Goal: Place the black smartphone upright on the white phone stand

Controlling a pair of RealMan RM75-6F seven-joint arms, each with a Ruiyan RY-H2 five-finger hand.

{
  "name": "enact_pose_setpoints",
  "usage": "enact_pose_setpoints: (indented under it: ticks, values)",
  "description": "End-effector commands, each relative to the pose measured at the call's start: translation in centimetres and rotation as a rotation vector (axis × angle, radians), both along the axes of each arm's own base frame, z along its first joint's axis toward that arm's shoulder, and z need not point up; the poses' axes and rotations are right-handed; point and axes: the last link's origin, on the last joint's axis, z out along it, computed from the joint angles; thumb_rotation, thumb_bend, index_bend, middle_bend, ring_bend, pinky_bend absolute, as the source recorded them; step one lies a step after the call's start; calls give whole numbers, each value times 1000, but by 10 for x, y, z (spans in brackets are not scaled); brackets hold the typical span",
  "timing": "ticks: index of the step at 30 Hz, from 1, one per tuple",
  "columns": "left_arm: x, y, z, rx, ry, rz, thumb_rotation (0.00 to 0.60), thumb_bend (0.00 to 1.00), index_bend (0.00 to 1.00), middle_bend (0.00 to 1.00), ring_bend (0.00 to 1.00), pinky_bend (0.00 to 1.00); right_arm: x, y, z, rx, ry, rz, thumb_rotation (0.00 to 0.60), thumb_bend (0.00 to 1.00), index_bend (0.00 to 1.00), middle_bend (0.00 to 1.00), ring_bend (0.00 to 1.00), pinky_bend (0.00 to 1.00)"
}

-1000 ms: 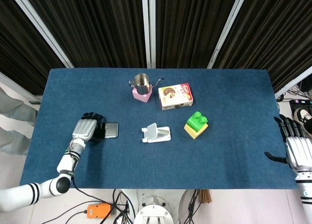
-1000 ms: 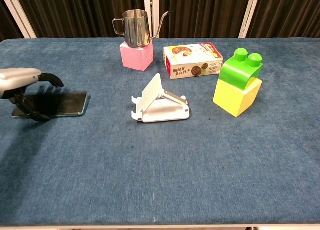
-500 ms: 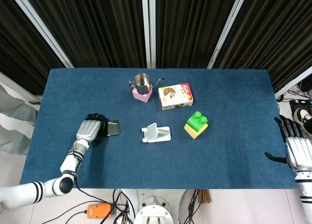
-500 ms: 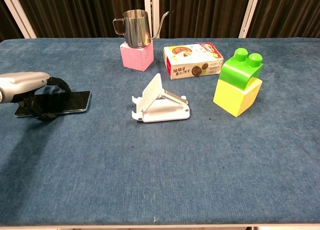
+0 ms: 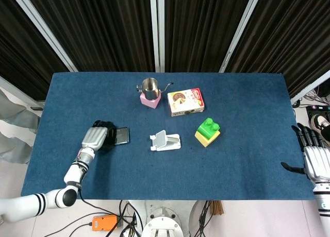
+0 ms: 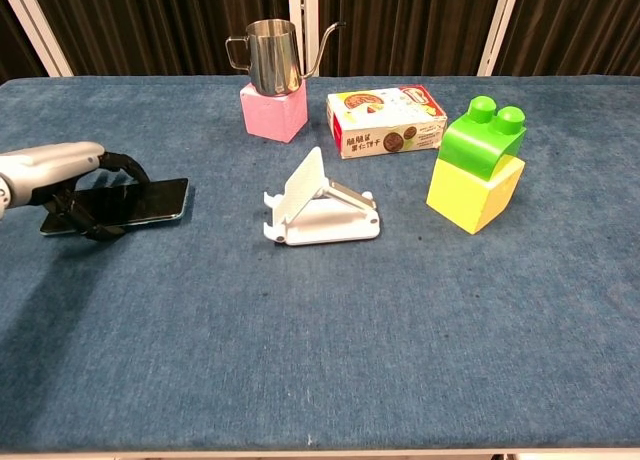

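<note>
Head view: the phone (image 5: 121, 136) lies flat on the worktop (image 5: 242, 159), apart from the empty stand (image 5: 165, 141), so placement is not yet done; the right robot hand (image 5: 314, 157) hangs at the worktop's edge, fingers spread, holding nothing. Chest view: the left robot hand (image 6: 75, 185) rests over the phone's (image 6: 150, 201) near end with fingers curled around it, though a firm grip cannot be confirmed, and the stand (image 6: 320, 205) sits well to its right.

Head high overhead; chest low, frontal

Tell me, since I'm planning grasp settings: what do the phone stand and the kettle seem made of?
The white phone stand looks like matte molded plastic, judging by its even, dull surface. The gooseneck kettle looks like polished stainless steel, since its silvery wall is reflective.
</note>
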Motion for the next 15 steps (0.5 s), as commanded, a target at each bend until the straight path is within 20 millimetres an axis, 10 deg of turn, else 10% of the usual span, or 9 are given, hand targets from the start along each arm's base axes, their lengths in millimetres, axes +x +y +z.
enact_pose_setpoints:
  ticks: [1,15]
  values:
    - [-5,-1,5,45,-43,-14,600,152,406,408,284,0,-1,0,0,1,-1,-3,600,90,0,64,0,107]
    - [5,1,18,180,-247,-124,600,152,407,483,383,294,-1,2,2,-6,3,0,600,90,0,65,0,107]
